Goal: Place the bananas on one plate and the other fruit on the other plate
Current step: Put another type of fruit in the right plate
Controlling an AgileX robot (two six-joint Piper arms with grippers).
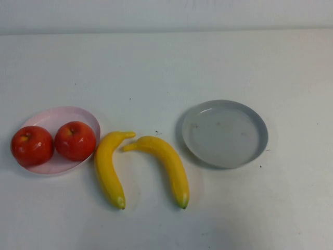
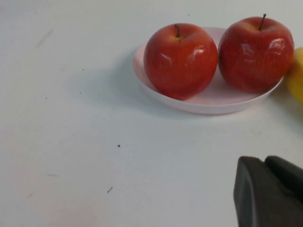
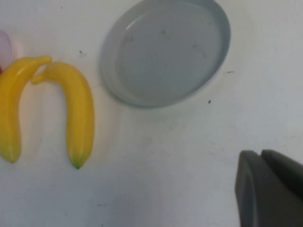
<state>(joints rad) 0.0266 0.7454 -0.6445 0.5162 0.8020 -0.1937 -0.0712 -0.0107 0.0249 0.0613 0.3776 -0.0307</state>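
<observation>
Far left of the worktop [image 1: 166,67]: pink plate [image 1: 57,117] already carries both apples, left apple [image 1: 32,146] and right apple [image 1: 75,140], side by side and touching or nearly so; that half of the task looks done. Left gripper [image 2: 267,189] is out of the high view, parked low off the plate's near side, fingers closed on nothing (only its dark tip shows in the left wrist view). Just right of the pink plate, both bananas lie on the bare worktop: left banana [image 1: 108,169] with its stem end close to the plate rim, right banana [image 1: 165,166] arching away from it, the two stem ends almost meeting at the top, tips spread apart toward the robot. Further right, grey plate [image 1: 225,134] sits empty, near the right banana but not touching. Right gripper [image 3: 270,189] is also absent from the high view, hovering over bare worktop on the robot's side of the grey plate, fingers closed, holding nothing. Step in hand, as I read it: right arm takes the right banana first since it's nearest the grey plate. Open the fingers before descending, grip across the thick mid-section square to the curve, lift clear of the rim, lay it toward one side of the plate to leave room for the second. Smooth skin may slip or roll.
</observation>
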